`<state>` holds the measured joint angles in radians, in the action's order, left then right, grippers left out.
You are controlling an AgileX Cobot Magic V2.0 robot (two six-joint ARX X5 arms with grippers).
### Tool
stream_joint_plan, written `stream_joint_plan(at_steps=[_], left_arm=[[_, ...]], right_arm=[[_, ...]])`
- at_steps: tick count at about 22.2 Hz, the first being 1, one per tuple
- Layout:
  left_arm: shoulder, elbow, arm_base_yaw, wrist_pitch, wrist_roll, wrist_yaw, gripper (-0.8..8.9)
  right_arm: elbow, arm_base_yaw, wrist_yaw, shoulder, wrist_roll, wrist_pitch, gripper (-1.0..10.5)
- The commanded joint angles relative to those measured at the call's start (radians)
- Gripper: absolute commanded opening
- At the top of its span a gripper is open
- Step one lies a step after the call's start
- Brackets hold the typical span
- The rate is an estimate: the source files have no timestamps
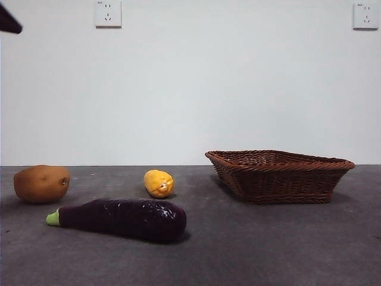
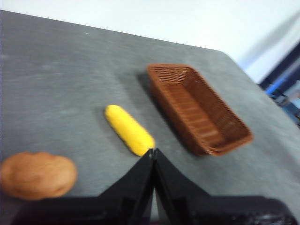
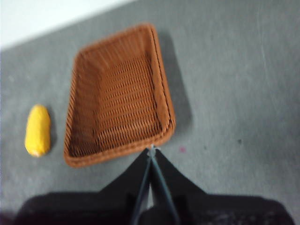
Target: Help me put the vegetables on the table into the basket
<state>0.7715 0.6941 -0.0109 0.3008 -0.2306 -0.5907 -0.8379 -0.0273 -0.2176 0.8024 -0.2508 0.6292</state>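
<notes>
Eggplant (image 1: 122,218), potato (image 1: 41,183), corn (image 1: 159,183) on table (image 1: 268,250); basket (image 1: 280,176) empty; both end effectors closed, apparently holding nothing.

left pincer (image 2: 153,152): jaws closed, raised | right pincer (image 3: 151,151): jaws closed, raised

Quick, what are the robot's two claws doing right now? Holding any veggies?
Left gripper: closed, holding nothing, raised well to the left of the long yellow corn piece.
Right gripper: closed, holding nothing, raised short of the brown woven wicker basket.
</notes>
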Motion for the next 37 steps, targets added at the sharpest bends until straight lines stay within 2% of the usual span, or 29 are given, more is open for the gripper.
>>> stream_joint_plan(at_steps=[1,4,7,9,14,15,17,18,20,24,28,29,32,34,37], left_arm=[[0.045,0.036,-0.003,0.047,-0.004,-0.068,-0.04],[0.117,0.100,-0.002,0.152,-0.004,-0.133,-0.04],[0.187,0.142,-0.002,0.235,-0.001,-0.186,-0.04],[0.227,0.145,-0.001,0.257,0.004,-0.225,-0.04],[0.301,0.145,0.024,0.338,0.079,-0.227,-0.04],[0.309,0.145,0.027,0.342,0.087,-0.228,-0.04],[0.311,0.145,0.037,0.341,0.095,-0.227,-0.04],[0.311,0.145,0.042,0.343,0.101,-0.228,-0.04],[0.311,0.145,0.046,0.343,0.101,-0.228,-0.04],[0.311,0.145,0.063,0.346,0.102,-0.226,-0.04],[0.311,0.145,0.077,0.353,0.105,-0.220,-0.04],[0.311,0.145,0.080,0.353,0.105,-0.220,-0.04],[0.311,0.145,0.092,0.353,0.105,-0.220,-0.04],[0.311,0.145,0.101,0.353,0.112,-0.220,-0.04],[0.311,0.145,0.104,0.353,0.112,-0.220,-0.04]], right_arm=[[-0.059,0.001,-0.003,0.082,0.028,0.034,0.0],[-0.122,0.001,-0.006,0.181,0.021,0.046,0.0],[-0.216,0.001,-0.085,0.297,0.097,0.080,0.0],[-0.305,0.001,-0.101,0.394,0.132,0.140,0.0],[-0.533,0.001,-0.100,0.653,0.178,0.247,0.2],[-0.575,0.001,-0.100,0.703,0.183,0.264,0.9],[-0.653,0.001,-0.100,0.796,0.185,0.296,3.3],[-0.691,0.002,-0.101,0.843,0.186,0.307,4.1],[-0.751,0.002,-0.099,0.916,0.204,0.330,4.7],[-0.862,0.002,-0.074,1.042,0.237,0.380,6.7],[-0.957,0.008,0.038,1.128,0.261,0.396,7.0],[-0.978,0.008,0.039,1.146,0.267,0.402,7.2],[-1.034,0.008,0.018,1.209,0.282,0.416,7.3],[-1.061,0.008,-0.043,1.260,0.288,0.425,7.3],[-1.085,0.008,-0.076,1.344,0.307,0.419,7.2]])
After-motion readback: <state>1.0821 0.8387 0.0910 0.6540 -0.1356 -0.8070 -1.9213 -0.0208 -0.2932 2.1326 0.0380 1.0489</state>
